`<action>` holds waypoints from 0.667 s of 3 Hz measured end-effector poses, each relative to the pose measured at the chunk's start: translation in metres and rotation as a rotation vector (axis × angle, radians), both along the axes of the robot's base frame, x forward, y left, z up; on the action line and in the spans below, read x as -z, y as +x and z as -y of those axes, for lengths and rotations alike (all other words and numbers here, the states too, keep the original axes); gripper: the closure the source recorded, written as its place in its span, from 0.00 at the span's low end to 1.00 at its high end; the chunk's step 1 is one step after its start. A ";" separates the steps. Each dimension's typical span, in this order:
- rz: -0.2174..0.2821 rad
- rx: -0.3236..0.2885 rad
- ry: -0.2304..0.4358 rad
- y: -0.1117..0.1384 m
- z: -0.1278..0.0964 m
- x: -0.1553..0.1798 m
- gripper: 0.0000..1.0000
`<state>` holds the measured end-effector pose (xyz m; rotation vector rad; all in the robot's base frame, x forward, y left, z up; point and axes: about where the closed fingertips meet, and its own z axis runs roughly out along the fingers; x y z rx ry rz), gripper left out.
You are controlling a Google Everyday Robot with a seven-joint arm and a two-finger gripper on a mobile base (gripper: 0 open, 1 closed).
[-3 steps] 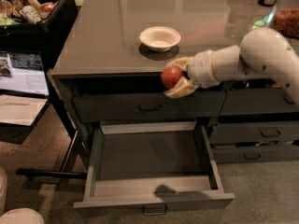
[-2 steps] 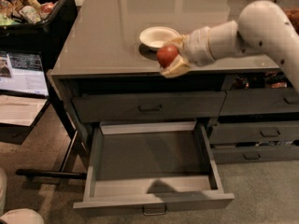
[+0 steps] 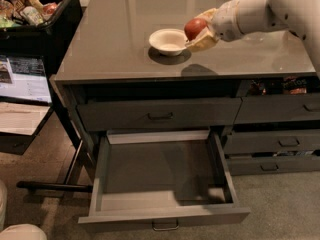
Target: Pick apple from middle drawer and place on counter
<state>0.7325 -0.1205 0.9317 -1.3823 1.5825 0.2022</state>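
One arm [image 3: 260, 11] stretched level over counter [image 3: 120, 49] | end effector [image 3: 201, 35] clasps apple [image 3: 194, 27] | just beside bowl [image 3: 169, 42]

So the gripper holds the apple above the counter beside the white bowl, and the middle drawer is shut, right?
No: the camera view shows the middle drawer open. The gripper does hold the apple above the counter beside the white bowl.
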 end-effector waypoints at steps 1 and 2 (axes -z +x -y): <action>-0.025 0.105 0.034 0.020 0.035 -0.003 1.00; -0.044 0.170 0.106 0.032 0.059 0.009 1.00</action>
